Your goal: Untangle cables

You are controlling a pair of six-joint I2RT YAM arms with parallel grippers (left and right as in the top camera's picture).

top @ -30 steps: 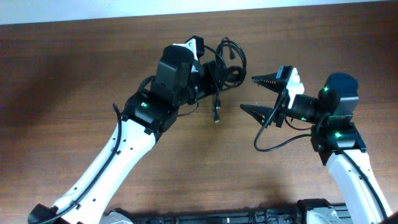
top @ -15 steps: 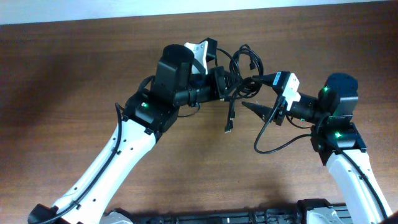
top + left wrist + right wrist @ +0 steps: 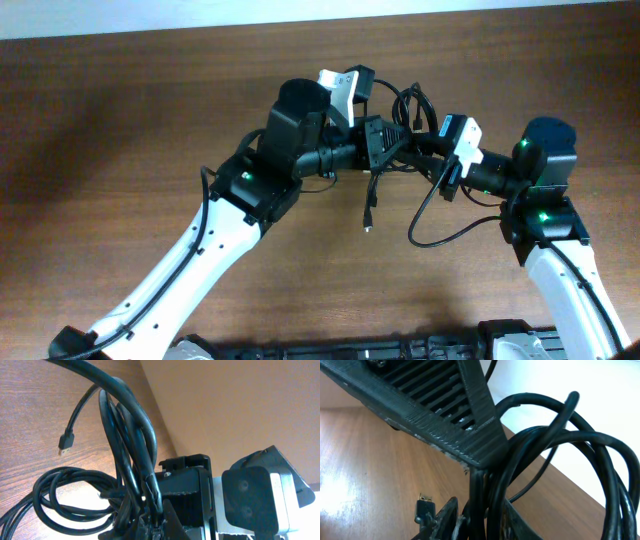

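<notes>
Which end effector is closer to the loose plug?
Left, narrowly. The left end effector holds the cables just beyond the plug; the right end effector is open around the bundle farther off, to the plug's right.

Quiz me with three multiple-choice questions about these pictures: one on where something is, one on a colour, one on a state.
1. Where are the tangled cables?
A) in a drawer
B) held up between the two arms
C) inside a box

2. What colour are the cables?
A) white
B) red
C) black

3. The loose plug end is:
A) hanging free
B) pushed into a socket
C) taped down

Answers:
1 B: the overhead view shows the bundle held where the left arm and right arm meet.
2 C: every cord looks black in all three views.
3 A: it hangs loose on its cord, in no socket.
</notes>
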